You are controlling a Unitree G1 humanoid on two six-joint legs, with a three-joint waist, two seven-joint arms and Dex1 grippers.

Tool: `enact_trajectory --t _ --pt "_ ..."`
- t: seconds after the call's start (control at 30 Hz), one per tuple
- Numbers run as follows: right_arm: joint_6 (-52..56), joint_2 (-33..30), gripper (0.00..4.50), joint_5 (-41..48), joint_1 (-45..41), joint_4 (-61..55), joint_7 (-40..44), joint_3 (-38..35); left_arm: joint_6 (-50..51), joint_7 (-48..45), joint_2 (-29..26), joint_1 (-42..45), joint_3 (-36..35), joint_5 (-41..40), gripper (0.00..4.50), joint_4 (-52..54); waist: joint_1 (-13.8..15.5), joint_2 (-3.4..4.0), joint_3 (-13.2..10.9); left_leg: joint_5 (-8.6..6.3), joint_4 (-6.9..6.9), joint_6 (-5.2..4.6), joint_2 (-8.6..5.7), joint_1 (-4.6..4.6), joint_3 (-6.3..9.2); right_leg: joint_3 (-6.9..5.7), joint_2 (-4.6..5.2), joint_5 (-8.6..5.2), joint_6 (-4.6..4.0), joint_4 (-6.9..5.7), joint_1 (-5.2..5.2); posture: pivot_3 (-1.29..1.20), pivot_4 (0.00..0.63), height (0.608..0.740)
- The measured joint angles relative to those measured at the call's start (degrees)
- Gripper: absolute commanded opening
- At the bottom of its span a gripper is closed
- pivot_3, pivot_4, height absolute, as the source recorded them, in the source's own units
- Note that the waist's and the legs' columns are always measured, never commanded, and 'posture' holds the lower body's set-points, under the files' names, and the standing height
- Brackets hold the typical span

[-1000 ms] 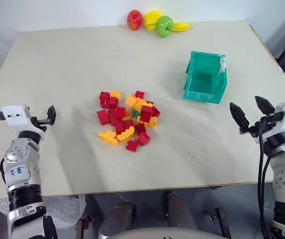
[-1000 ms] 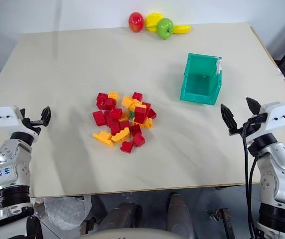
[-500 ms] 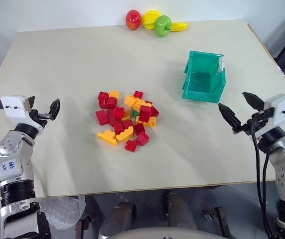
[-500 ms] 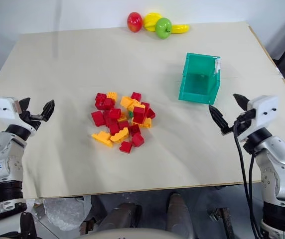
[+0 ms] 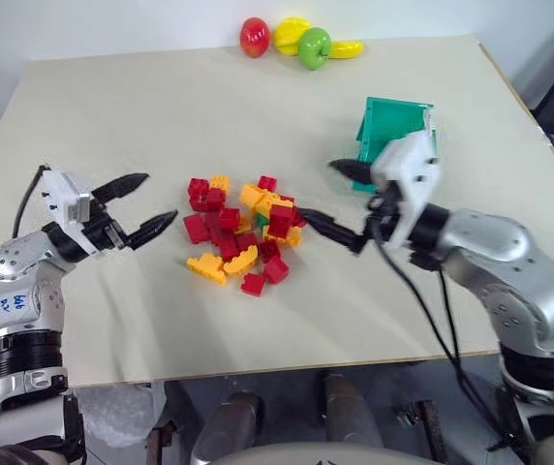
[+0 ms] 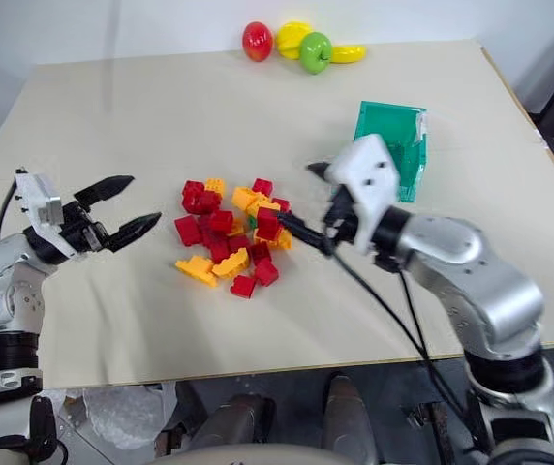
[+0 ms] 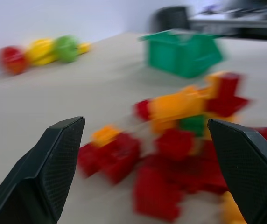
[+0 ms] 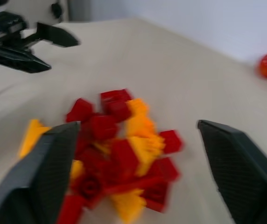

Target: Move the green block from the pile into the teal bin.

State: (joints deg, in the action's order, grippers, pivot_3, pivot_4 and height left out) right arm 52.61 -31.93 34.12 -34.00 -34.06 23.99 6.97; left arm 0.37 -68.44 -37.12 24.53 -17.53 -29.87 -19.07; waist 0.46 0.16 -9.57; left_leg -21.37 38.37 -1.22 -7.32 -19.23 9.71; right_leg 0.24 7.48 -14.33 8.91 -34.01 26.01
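Head views: right gripper [image 5: 340, 194], fingers spread and empty, had swung in from the tabletop's right edge to the pile [image 5: 243, 231], left gripper [image 5: 141, 206] spread, moved nearer, teal bin [image 5: 382, 121] unmoved; left wrist view: green block [image 7: 194, 124] lay within the pile.

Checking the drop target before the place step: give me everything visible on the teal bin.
The teal bin is a teal-green plastic open-top storage bin with a white label at one upper corner and a sloped, cut-down front opening. It stands on the beige table, on the robot's right of the pile and apart from it. The right gripper and its wrist hide its lower front. No block shows inside the visible part.
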Motion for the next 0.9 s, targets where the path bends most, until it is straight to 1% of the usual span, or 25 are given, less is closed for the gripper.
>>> enact_trajectory --t 0.13,0.2,0.27,0.3,0.37,0.47,0.6,0.77,0.9 --pt "9.10 5.02 1.76 -0.21 -5.67 3.39 -3.62 3.84 -0.98 -7.05 -0.46 0.21 0.09 -0.51 4.50 -2.84 -0.67 -0.01 0.01 -0.01 0.02 -0.01 0.01 -0.04 0.00 -0.02 -0.01 0.01 -0.01 -0.05 0.08 0.00 0.150 0.740" --pt "12.46 9.97 1.06 -0.94 -7.53 5.74 -6.56 4.18 -1.15 -10.30 -1.17 0.15 0.18 -0.74 4.50 -3.54 -0.87 -0.03 0.02 -0.01 0.02 -0.01 0.01 -0.08 -0.04 0.01 -0.02 0.01 -0.02 -0.14 0.22 0.00 0.150 0.740" --pt "15.80 16.82 0.38 -3.53 -11.68 11.72 -10.97 6.78 -1.39 -14.24 -2.39 -0.08 0.66 -0.84 4.50 -3.91 -1.94 -0.03 0.02 0.00 0.05 0.00 0.00 -0.09 -0.24 0.06 0.02 0.01 -0.10 -0.49 0.44 0.00 0.150 0.740" --pt "16.36 18.60 0.05 -4.15 -12.46 12.95 -11.88 7.62 -1.53 -15.02 -2.41 0.00 0.74 -0.85 4.50 -3.87 -2.10 -0.03 0.02 0.00 0.09 0.01 0.01 -0.09 -0.26 0.06 0.01 0.00 -0.13 -0.54 0.48 0.00 0.150 0.740" --pt "17.08 24.85 0.05 -6.67 -15.20 18.20 -14.80 9.83 -2.29 -16.89 -2.76 -0.23 0.73 -0.88 4.50 -4.16 -2.66 -0.03 0.02 -0.04 0.19 0.07 0.05 -0.08 -0.32 0.06 -0.02 0.00 -0.20 -0.72 0.56 0.00 0.150 0.740" --pt "16.28 32.28 0.05 -10.45 -18.43 25.68 -17.98 10.97 -3.43 -17.43 -3.50 -0.74 0.58 -0.70 4.50 -4.36 -3.23 -0.03 0.02 -0.05 0.32 0.09 0.04 -0.08 -0.34 0.02 -0.03 0.01 -0.30 -0.91 0.59 0.00 0.150 0.740" --pt "12.63 37.99 0.05 -15.19 -20.51 35.27 -20.69 12.52 -4.36 -16.41 -3.47 -1.04 0.33 -0.68 4.50 -4.33 -3.58 -0.04 0.03 -0.05 0.48 0.09 0.01 -0.07 -0.34 0.01 -0.03 0.06 -0.37 -1.05 0.59 0.00 0.150 0.740" --pt "6.24 39.00 0.05 -21.35 -25.60 49.05 -23.66 12.34 -4.93 -15.10 -3.43 -1.17 -0.05 -0.68 4.50 -4.38 -3.70 -0.07 0.05 -0.06 0.61 0.10 0.01 -0.02 -0.36 0.01 -0.06 0.15 -0.51 -1.16 0.56 0.00 0.150 0.740" --pt "1.30 39.38 0.05 -23.95 -26.60 57.58 -25.55 10.49 -5.49 -14.33 -3.29 -1.11 -0.05 -0.67 4.50 -4.42 -3.85 -0.04 0.04 -0.08 0.61 0.14 0.06 0.00 -0.42 0.04 -0.08 0.14 -0.52 -1.25 0.61 0.00 0.150 0.740"
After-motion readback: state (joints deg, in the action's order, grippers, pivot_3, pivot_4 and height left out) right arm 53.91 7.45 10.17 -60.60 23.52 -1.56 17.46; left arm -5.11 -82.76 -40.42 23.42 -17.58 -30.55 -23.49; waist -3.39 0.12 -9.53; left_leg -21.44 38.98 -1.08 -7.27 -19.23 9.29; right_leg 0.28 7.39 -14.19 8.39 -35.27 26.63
